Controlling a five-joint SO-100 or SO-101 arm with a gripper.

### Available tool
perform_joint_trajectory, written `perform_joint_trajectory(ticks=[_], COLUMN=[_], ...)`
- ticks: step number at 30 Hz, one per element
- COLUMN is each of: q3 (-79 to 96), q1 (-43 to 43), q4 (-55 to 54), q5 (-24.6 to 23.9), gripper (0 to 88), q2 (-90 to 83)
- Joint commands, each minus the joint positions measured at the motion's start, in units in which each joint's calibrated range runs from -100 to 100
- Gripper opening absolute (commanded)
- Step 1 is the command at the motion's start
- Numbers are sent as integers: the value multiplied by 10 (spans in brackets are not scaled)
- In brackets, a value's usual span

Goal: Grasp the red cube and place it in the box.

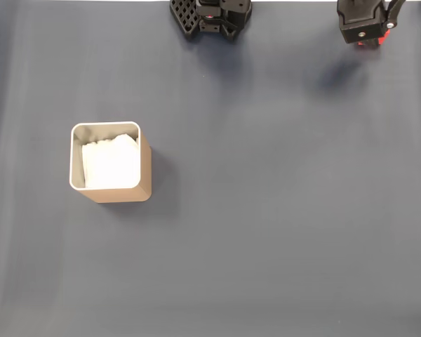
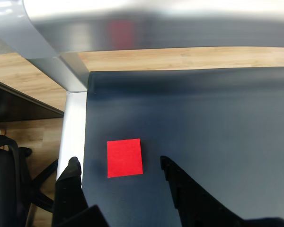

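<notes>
The hand (image 2: 118, 165) hangs released over the red cube (image 2: 125, 158), fingers straddling it for a grasp; the box (image 1: 111, 163) sits well apart on the surface (image 1: 281, 210).

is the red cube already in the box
No, in the wrist view the red cube lies on the dark mat between the open gripper fingers.

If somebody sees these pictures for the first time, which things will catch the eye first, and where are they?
In the wrist view, the red cube stands out on the dark mat, lying between the open fingers of the gripper near the mat's left edge. In the fixed view, the tan box with white paper inside sits alone at the left of the mat.
</notes>
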Motion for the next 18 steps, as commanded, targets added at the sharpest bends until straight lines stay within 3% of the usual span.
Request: perform_joint_trajectory(ticks=[1,18], q3=[-1,56], q1=[-9,-23], q4=[-15,-35], q5=[-10,-27], gripper=[409,406], q2=[5,-15])
